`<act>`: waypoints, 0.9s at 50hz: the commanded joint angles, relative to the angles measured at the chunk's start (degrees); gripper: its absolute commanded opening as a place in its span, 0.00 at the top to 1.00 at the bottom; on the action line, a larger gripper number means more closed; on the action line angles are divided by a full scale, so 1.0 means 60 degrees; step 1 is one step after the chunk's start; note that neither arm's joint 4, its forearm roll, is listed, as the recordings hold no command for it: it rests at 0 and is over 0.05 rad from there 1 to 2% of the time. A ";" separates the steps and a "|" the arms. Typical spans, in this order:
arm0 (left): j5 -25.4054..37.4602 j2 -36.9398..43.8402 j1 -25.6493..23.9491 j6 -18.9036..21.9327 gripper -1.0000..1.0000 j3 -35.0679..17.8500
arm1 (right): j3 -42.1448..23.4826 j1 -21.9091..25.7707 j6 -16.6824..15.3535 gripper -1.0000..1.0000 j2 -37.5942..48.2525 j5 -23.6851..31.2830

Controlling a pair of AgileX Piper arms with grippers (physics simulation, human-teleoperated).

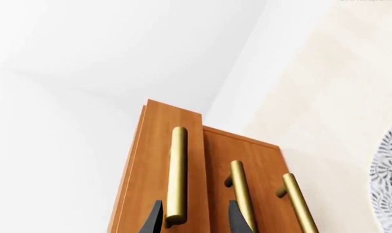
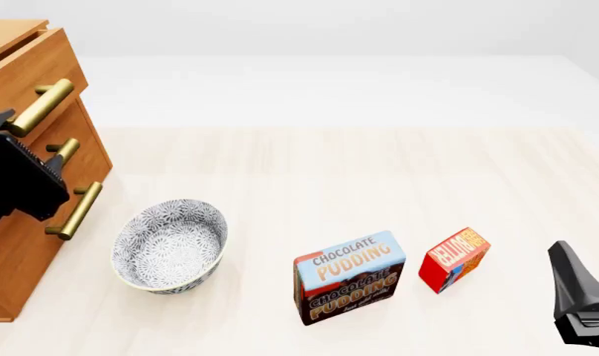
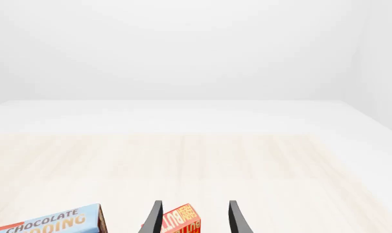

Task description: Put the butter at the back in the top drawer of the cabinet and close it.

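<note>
The left gripper [image 1: 192, 218] is seen in the left wrist view with its 2 dark fingertips [image 1: 155, 217] spread apart on either side of the brass handle [image 1: 177, 174] of the top drawer [image 1: 157, 160]; whether the pads touch the bar cannot be told. That drawer front stands slightly proud of the 2 lower drawer fronts of the cabinet [image 2: 27, 67], so it is drawn out a little. The right gripper [image 3: 192, 218] is likewise held open and empty, its fingers off to the right of the butter [image 2: 455, 259] without touching it. In the front view the butter is found on the table [image 2: 329, 170] near the right, just beside the Chocolate Pudding box [image 2: 349, 277] and well apart from the cabinet. A patterned bowl [image 2: 171, 245] is set between the pudding box and the cabinet.
</note>
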 commanded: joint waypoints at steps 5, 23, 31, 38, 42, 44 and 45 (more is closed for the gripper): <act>-0.0138 0.0093 -0.0102 0.0021 0.00 -0.0016 | 0.0000 0.0000 0.0000 0.00 0.0000 0.0000; -0.0213 0.0112 -0.0082 0.0049 1.00 0.0031 | 0.0000 0.0000 0.0000 0.00 0.0000 0.0000; -0.0152 0.0071 -0.0078 0.0036 1.00 0.0022 | 0.0000 0.0000 0.0000 0.00 0.0000 0.0000; -0.0136 0.0018 -0.0124 0.0030 1.00 0.0037 | 0.0000 0.0000 0.0000 0.00 0.0000 0.0000; -0.0128 -0.0005 -0.0155 0.0024 1.00 0.0047 | 0.0000 0.0000 0.0000 0.00 0.0000 0.0000; -0.0147 0.0026 -0.0182 0.0021 1.00 0.0047 | 0.0000 0.0000 0.0000 0.00 0.0000 0.0000; -0.0169 0.0043 -0.0199 0.0026 1.00 0.0046 | 0.0000 0.0000 0.0000 0.00 0.0000 0.0000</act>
